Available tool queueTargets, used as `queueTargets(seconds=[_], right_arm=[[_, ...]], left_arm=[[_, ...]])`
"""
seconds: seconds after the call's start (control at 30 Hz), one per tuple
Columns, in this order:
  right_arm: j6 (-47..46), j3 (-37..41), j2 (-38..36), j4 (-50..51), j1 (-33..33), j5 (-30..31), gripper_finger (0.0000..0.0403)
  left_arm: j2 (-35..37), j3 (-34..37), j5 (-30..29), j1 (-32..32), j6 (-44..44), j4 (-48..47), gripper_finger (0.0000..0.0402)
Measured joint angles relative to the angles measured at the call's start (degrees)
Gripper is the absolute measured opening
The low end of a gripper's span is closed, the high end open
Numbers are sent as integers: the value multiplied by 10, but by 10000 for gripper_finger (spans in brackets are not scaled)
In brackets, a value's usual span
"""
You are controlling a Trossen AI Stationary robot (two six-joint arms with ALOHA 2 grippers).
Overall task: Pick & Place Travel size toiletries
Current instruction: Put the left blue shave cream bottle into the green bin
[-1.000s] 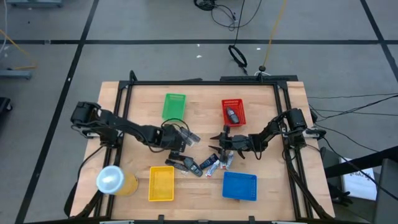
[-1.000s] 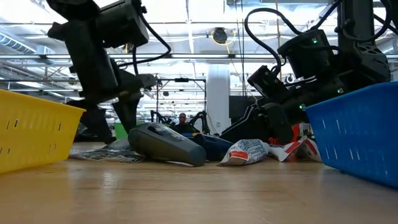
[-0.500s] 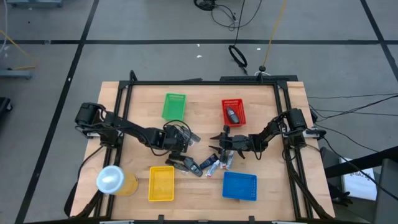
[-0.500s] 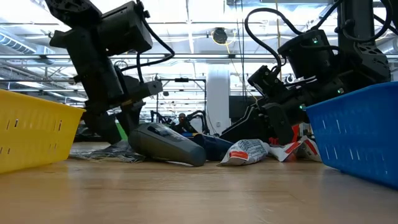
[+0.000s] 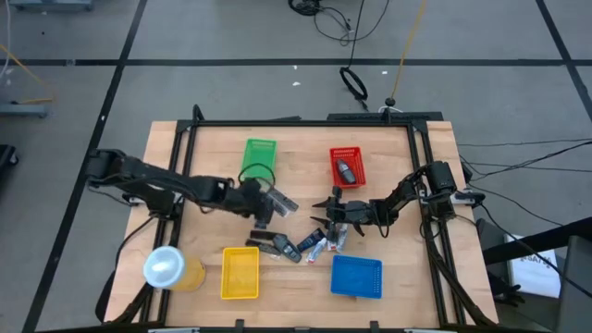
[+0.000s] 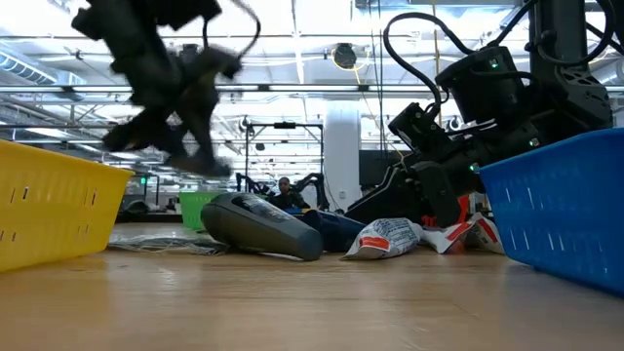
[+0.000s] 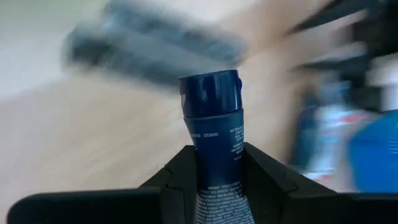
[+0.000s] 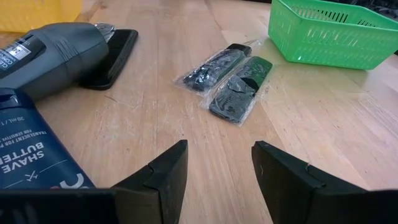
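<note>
My left gripper [image 7: 211, 163] is shut on a dark blue tube with a blue cap [image 7: 210, 93], above the table left of centre [image 5: 263, 210]. It shows blurred and raised in the low view [image 6: 175, 107]. Several toiletries lie on the wood: two clear-bagged black pieces [image 8: 233, 78] near the green basket [image 5: 259, 155], a grey shaver [image 8: 53, 53], a blue shave-butter tube [image 8: 31, 158] and small tubes [image 5: 314, 242]. My right gripper [image 8: 217, 168] rests low at centre right [image 5: 326, 215], open, with bare table between its fingers. My left gripper pinches the tube's body [image 7: 214, 158] between its two fingers [image 7: 180, 180], which lie along its sides. The capped end sticks out past the fingertips. The fingers slant down from the table's left side. The tube is lifted clear of the table.
A red basket [image 5: 346, 167] with a grey item stands far right of centre. At the near edge stand a yellow basket [image 5: 240, 273] and a blue basket [image 5: 356, 276]. A yellow cup with a whitish lid [image 5: 166, 268] stands near left. A black frame rims the table.
My left gripper has gone up from the table beside the shaver and now hangs well above it, blurred by its motion; its arm has swung out toward the table's left edge. My right gripper and the pile have kept still.
</note>
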State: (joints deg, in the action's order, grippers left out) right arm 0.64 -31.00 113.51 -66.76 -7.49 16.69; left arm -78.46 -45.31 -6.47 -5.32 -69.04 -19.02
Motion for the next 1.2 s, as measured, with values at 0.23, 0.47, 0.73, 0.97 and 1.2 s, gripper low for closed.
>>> queueTargets(seconds=[0.23,0.47,0.73,0.97,1.2], right_arm=[[0,0,0,0,0,0,171],[0,0,0,1,0,1,171],[0,0,0,2,0,14,171],[0,0,0,2,0,14,171],[0,0,0,2,0,14,171]], left_arm=[[44,-1,-167,89,237,104,103],[7,-1,-199,219,351,101,98],[-72,-1,-129,267,359,97,97],[-116,-1,-129,267,353,98,98],[-138,-1,-130,267,325,97,130]])
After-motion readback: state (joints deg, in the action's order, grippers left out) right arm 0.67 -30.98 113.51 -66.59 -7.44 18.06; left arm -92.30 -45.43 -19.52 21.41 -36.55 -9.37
